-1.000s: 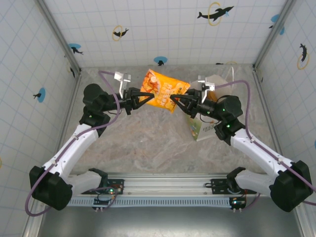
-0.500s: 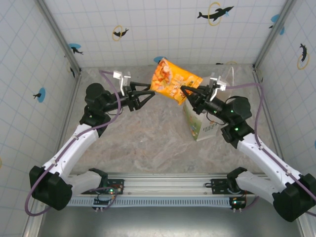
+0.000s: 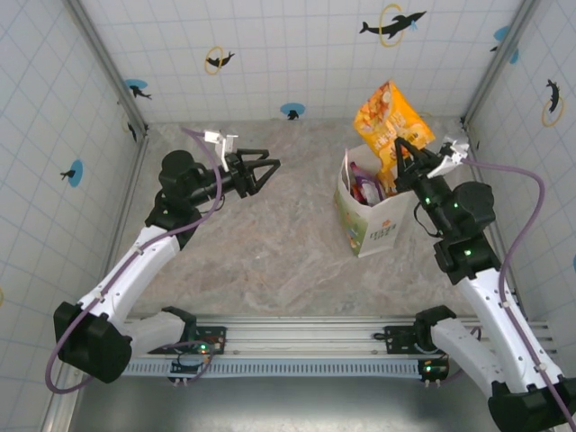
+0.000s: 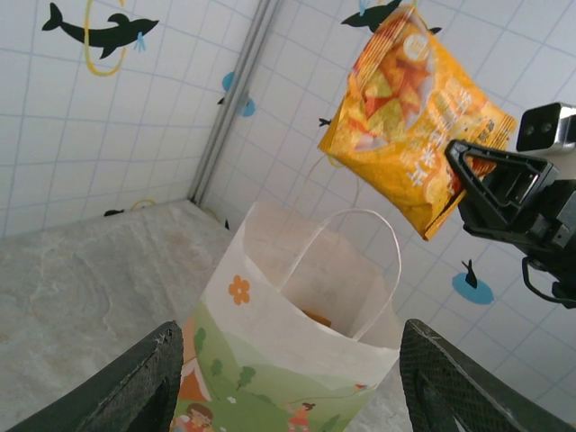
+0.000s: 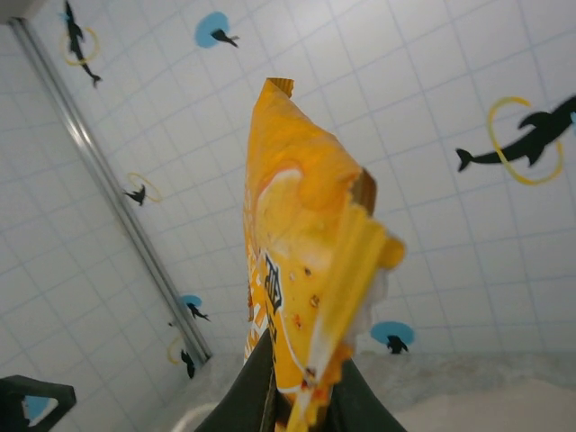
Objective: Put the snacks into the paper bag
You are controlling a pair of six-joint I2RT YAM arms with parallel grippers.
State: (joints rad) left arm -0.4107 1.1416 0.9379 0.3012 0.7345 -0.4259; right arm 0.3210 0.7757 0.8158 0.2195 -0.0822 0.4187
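Note:
The cream paper bag (image 3: 370, 222) stands upright at the right of the marble floor, its mouth open, with red and other packets (image 3: 364, 188) inside. My right gripper (image 3: 402, 158) is shut on a yellow-orange snack packet (image 3: 390, 121), holding it up above the bag's far right rim. From the left wrist that packet (image 4: 409, 112) hangs over the bag (image 4: 297, 346) and its loop handle. The right wrist camera has the packet (image 5: 306, 270) pinched between its dark fingers. My left gripper (image 3: 262, 171) is open with nothing in it, well left of the bag.
Tiled walls with dolphin stickers close in the marble floor (image 3: 252, 243) on three sides. A metal rail (image 3: 297, 337) runs along the near edge by the arm bases.
The left gripper let go of the yellow-orange packet and stayed put. The right gripper carried the packet right and up, from mid-table to above the bag.

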